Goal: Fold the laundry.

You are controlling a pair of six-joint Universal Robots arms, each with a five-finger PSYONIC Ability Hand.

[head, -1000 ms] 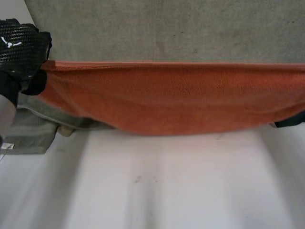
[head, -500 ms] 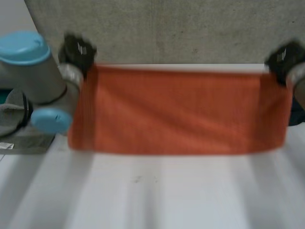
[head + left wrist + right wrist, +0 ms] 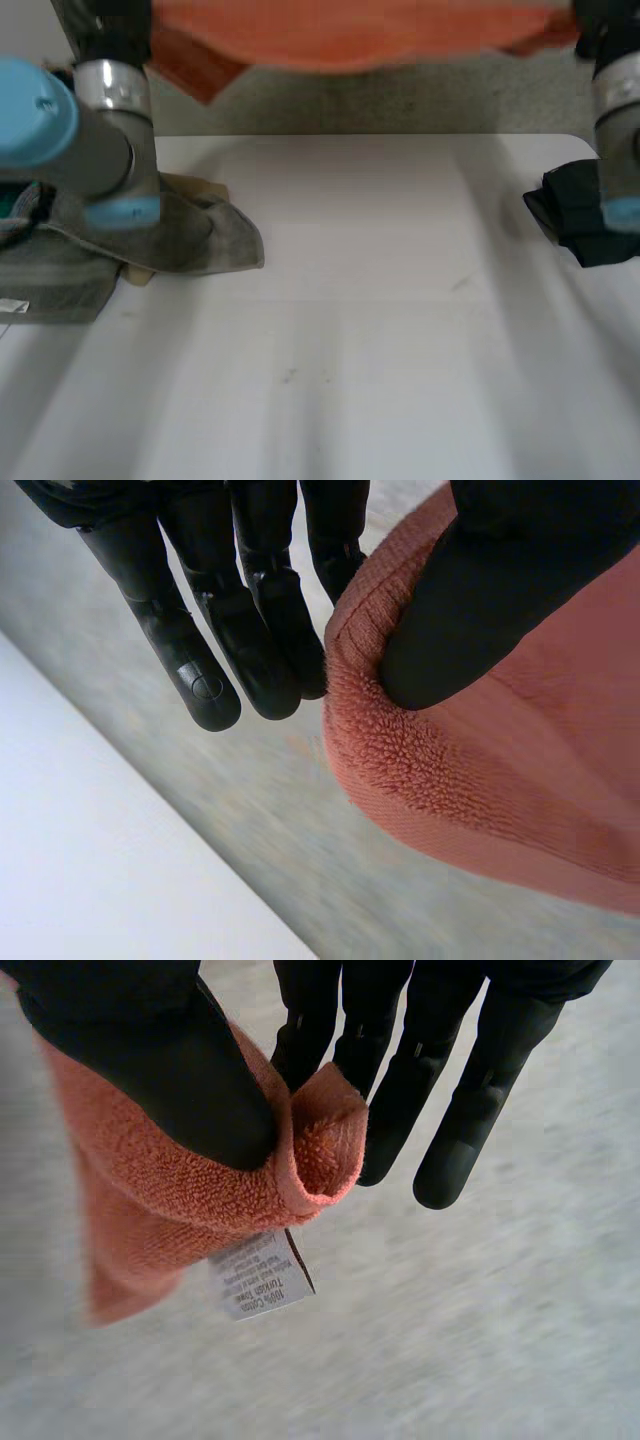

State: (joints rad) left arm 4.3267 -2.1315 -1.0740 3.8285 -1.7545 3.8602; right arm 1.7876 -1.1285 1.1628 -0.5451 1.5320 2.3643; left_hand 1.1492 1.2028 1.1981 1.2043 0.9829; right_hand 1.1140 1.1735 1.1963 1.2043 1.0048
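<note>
An orange towel (image 3: 350,35) is stretched high over the table's far edge between my two hands. My left hand (image 3: 108,30) has its left end and my right hand (image 3: 600,25) its right end. In the left wrist view the thumb (image 3: 470,600) pinches the towel's hemmed edge (image 3: 480,780) against the fingers (image 3: 250,630). In the right wrist view the thumb (image 3: 150,1060) pinches a towel corner (image 3: 320,1150) against the fingers (image 3: 420,1070). A white care label (image 3: 260,1285) hangs below that corner.
A pile of grey cloths (image 3: 190,240) lies at the white table's (image 3: 350,330) left side, under my left arm. A folded dark cloth (image 3: 575,220) sits at the right edge, by my right arm. A grey wall stands behind the table.
Both hands have carried the towel up and away; it hung low in front of the table and is now high over the far edge, uncovering the table top.
</note>
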